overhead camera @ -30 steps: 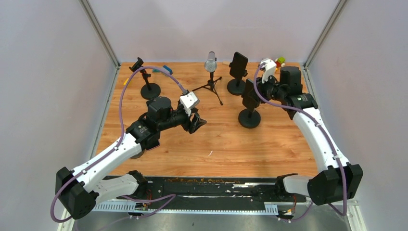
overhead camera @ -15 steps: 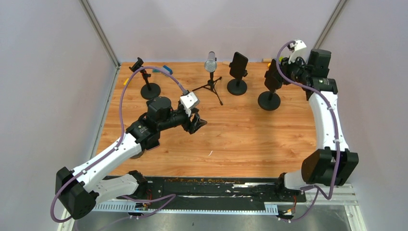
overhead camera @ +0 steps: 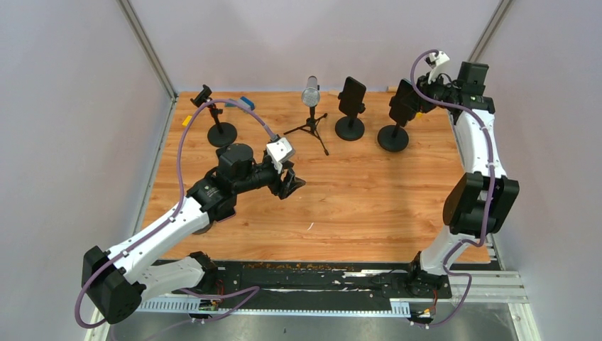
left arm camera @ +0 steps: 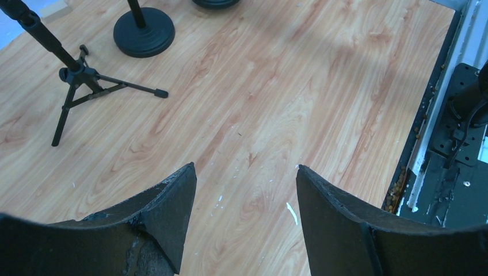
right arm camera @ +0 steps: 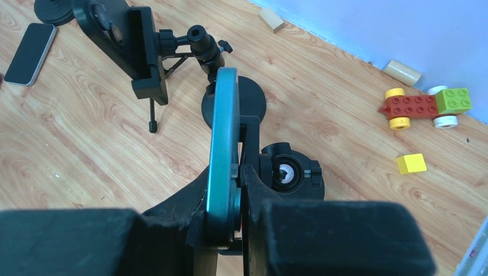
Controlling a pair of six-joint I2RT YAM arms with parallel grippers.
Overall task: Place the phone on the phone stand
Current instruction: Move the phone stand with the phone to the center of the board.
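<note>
Well, right gripper (right arm camera: pixel 228 214) clamps phone (right arm camera: pixel 223 115) nr far edge (left gripper (left arm camera: pixel 246 198) wide, mid-table).

Smooth wood-grain table (left arm camera: pixel 276 86); glossy phone (right arm camera: pixel 223 144); matt plastic phone stand (right arm camera: pixel 299 172).

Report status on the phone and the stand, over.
Left gripper open, empty, hovering mid-table. Right gripper shut on the phone, edge-on against the phone stand clamp. Second phone stand close beside, no contact; nothing blocking.
</note>
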